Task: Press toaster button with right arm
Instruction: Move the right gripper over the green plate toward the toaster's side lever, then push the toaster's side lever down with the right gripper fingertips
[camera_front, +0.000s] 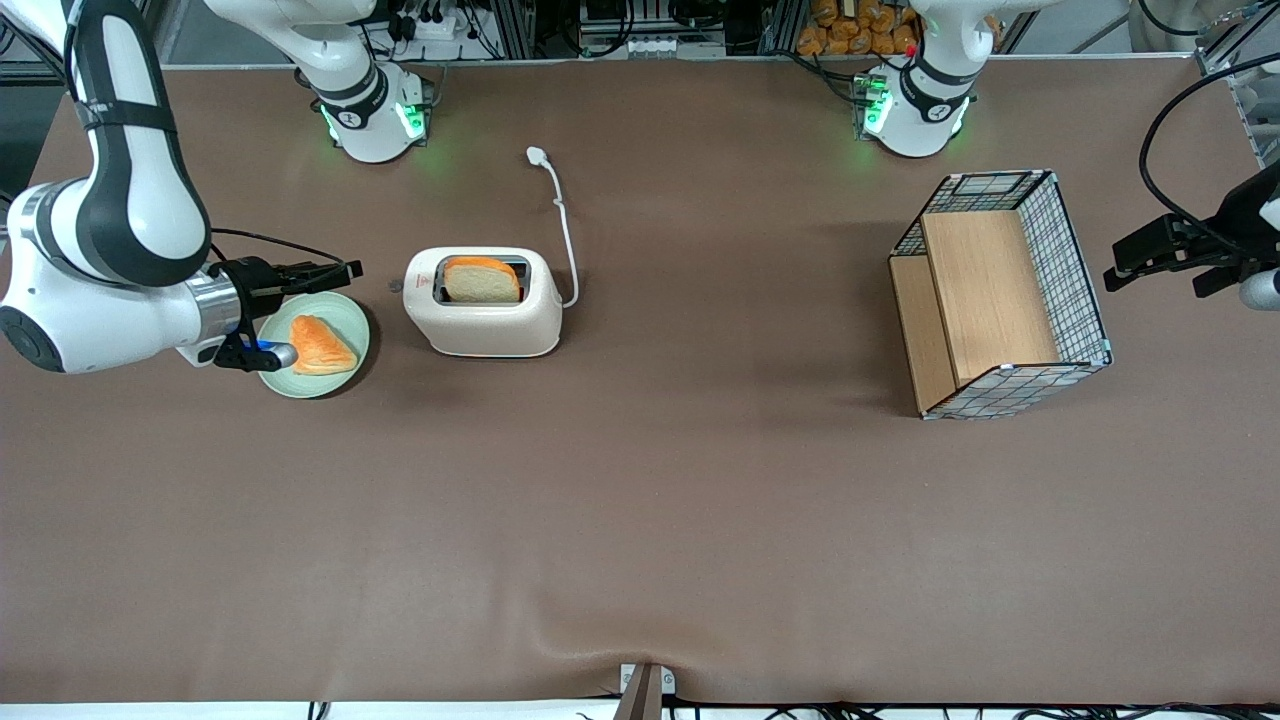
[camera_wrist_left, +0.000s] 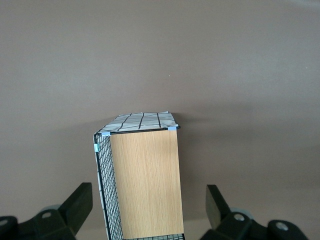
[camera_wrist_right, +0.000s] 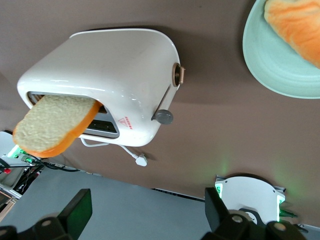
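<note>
The glossy white right arm (camera_front: 110, 250) has black bands, a silver wrist ring, and a black thin-fingered gripper (camera_front: 345, 268) with a blue light.

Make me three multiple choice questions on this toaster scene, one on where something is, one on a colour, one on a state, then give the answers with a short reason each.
1. Where is the gripper?
A. Over the plate's edge, beside the toaster
B. Inside the wire basket
C. On the cord's plug

2. What colour is the plate?
A. Red
B. Pale green
C. Black

3. What state is the toaster's slot in?
A. Empty
B. Covered by a lid
C. Holding a bread slice

Answers: 1 A, the front view shows it there, short of the toaster button. 2 B, both views show it pale green. 3 C, the slice sticks out of the slot.
</note>
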